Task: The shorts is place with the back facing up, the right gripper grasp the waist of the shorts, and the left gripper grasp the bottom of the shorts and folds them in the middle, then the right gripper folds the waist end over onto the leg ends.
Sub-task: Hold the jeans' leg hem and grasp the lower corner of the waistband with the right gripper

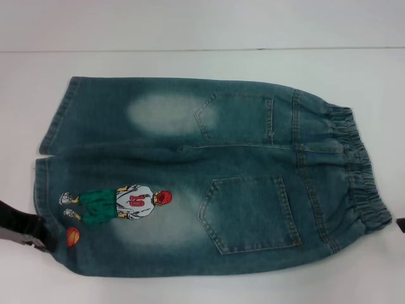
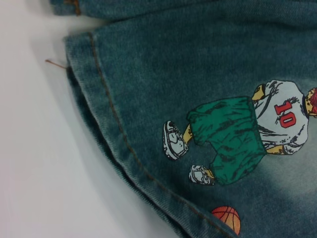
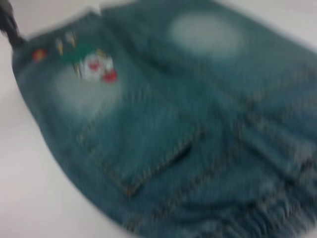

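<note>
The shorts (image 1: 202,177) lay flat, pockets up, on the white worktop (image 1: 190,60), waist right and hems left. The left gripper (image 1: 25,231) was closed on the edge of the near hem (image 1: 43,190).
</note>
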